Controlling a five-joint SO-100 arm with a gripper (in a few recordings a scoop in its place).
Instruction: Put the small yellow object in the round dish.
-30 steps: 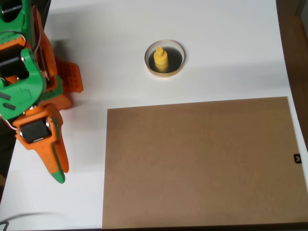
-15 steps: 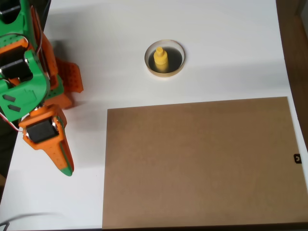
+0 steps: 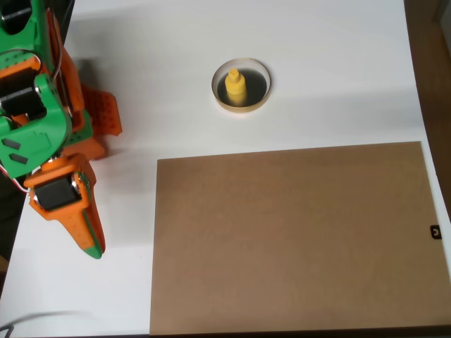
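In the overhead view, the orange gripper with a green tip (image 3: 90, 243) sits at the left side of the picture, low down over the white table (image 3: 331, 63). Its two fingers look pressed together into one thin point, and nothing is between them. The point aims toward the bottom of the picture. A black square part sits on top of the gripper, just above where the fingers start.

Above the gripper, the green and orange robot arm (image 3: 35, 105) runs up to the top left corner. It has black blocks on it and some thin wires. An orange bumpy piece sticks out from its right side.

To the right of the gripper lies a big flat brown board (image 3: 296, 239). It is a rectangle and it covers most of the lower part of the table. The gripper is beside the left edge of the board but does not touch it. A tiny black mark shows at the right edge of the board.

Farther up, well apart from the gripper, is the small round dish with a pale cream rim and a dark inside (image 3: 241, 86). It rests on the white table above the board. The little bright yellow plastic piece with a round base and a knob on top (image 3: 235, 86) stands inside the dish, a bit left of the middle. It is upright, and the knob points up.
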